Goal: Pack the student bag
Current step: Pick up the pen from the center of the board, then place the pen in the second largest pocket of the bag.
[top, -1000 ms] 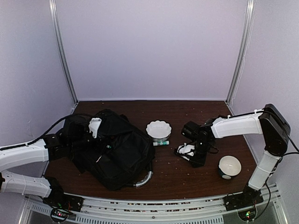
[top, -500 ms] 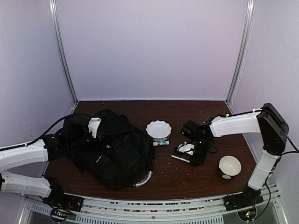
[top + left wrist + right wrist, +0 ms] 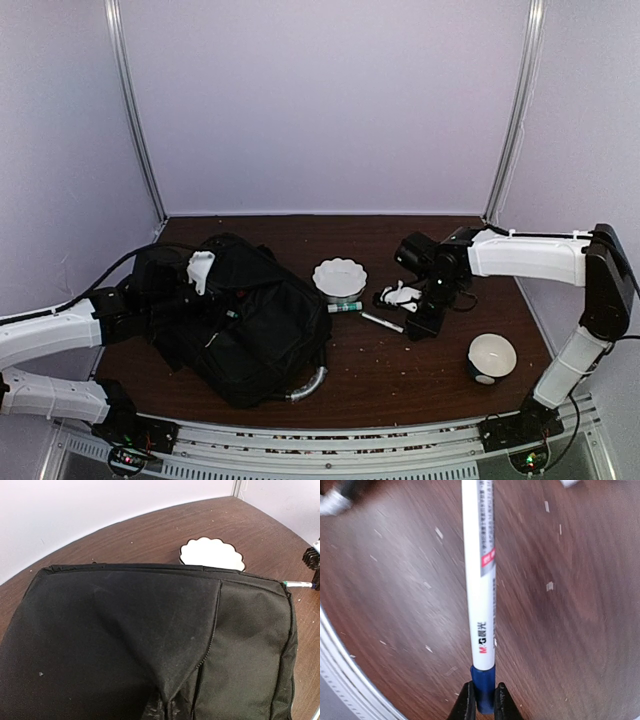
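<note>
The student bag [image 3: 240, 325], a big black backpack, lies on the left of the table with its silvery-grey handle [image 3: 312, 385] towards the near edge. My left gripper [image 3: 200, 272] sits over the left middle of the bag, shut on a pinch of its fabric. In the left wrist view the black bag [image 3: 130, 630] fills the lower part of the frame and the fabric gathers into a fold at the bottom centre. My right gripper [image 3: 482, 702] is shut on the blue end of a white pen [image 3: 480, 580], held just above the wood. From above, the pen [image 3: 380, 321] points left from the right gripper [image 3: 405, 322].
A white scalloped bowl [image 3: 340, 277] stands between the bag and the right arm, also seen past the bag's edge as the bowl [image 3: 212, 555]. A green-and-white marker [image 3: 345, 307] lies beside it. A white round cup [image 3: 492, 357] sits near right. Crumbs dot the brown table [image 3: 400, 380].
My right gripper has shut on the pen and moved towards the back of the table, carrying the pen with it. The left arm and the bag have stayed still.
</note>
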Robot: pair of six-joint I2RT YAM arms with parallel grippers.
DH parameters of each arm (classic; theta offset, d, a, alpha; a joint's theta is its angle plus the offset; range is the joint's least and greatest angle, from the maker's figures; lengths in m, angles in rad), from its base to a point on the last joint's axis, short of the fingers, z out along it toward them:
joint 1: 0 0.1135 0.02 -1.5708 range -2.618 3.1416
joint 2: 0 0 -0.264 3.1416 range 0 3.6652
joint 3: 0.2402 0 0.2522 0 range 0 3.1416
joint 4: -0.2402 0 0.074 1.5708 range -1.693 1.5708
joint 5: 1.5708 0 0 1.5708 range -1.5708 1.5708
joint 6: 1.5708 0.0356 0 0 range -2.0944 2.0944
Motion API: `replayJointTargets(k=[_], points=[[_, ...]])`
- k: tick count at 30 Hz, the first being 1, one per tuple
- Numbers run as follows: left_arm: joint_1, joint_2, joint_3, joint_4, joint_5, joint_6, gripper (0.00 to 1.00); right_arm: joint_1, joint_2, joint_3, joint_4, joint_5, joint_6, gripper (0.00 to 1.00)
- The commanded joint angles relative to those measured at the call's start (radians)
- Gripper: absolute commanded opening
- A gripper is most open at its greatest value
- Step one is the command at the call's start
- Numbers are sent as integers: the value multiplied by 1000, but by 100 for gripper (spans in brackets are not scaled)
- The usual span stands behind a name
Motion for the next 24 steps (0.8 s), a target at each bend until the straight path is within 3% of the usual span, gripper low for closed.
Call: replayJointTargets(k=[1, 8, 24], points=[[3, -5, 31, 124, 34, -1, 0, 45, -21, 112, -56, -127, -19, 8], [3, -22, 25, 137, 42, -19, 0, 149, 80, 295, -94, -223, -4, 8], [2, -90, -31, 237, 79, -79, 0, 278, 509, 836, -168, -297, 155, 9]])
